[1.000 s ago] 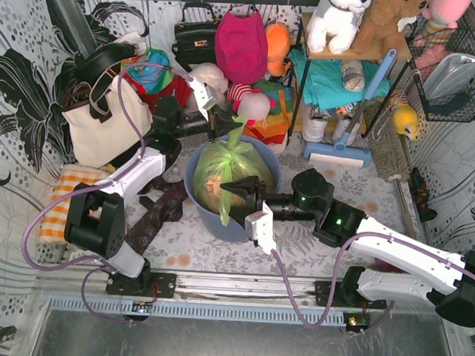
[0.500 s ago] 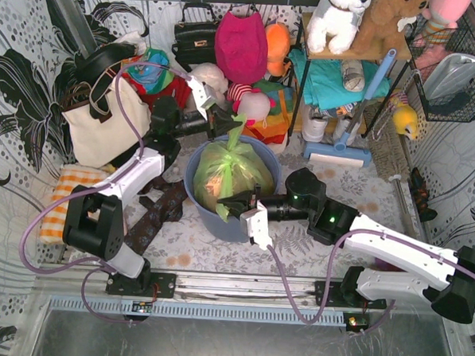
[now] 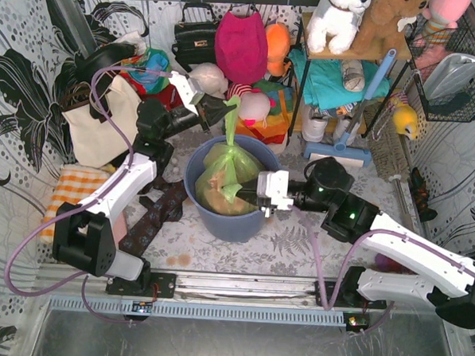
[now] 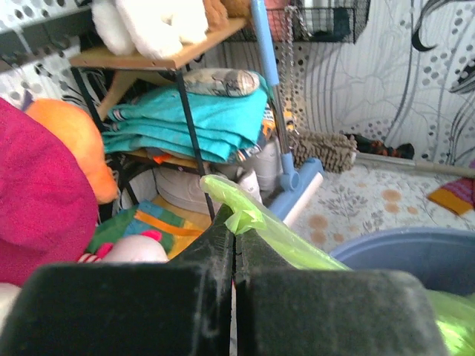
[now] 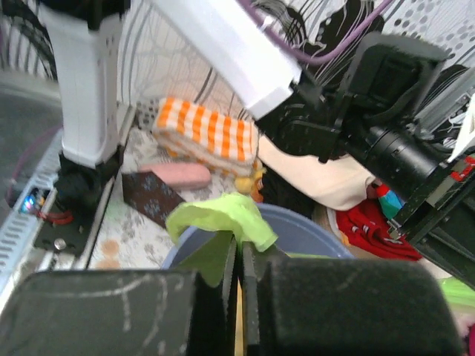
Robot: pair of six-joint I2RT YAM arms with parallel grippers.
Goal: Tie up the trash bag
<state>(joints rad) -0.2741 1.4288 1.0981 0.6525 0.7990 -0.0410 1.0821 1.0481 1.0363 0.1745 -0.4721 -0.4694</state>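
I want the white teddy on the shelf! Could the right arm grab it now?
Probably not yet. The right hand is shut on a flap of the trash bag, and the white teddy sits on the shelf far behind the bin. It would have to let go and stretch a long way.

Thin glossy transl. plastic trash bag (image 3: 226,165), smooth matt plastic bin (image 3: 219,223), matt blk fingers (image 4: 319,311).
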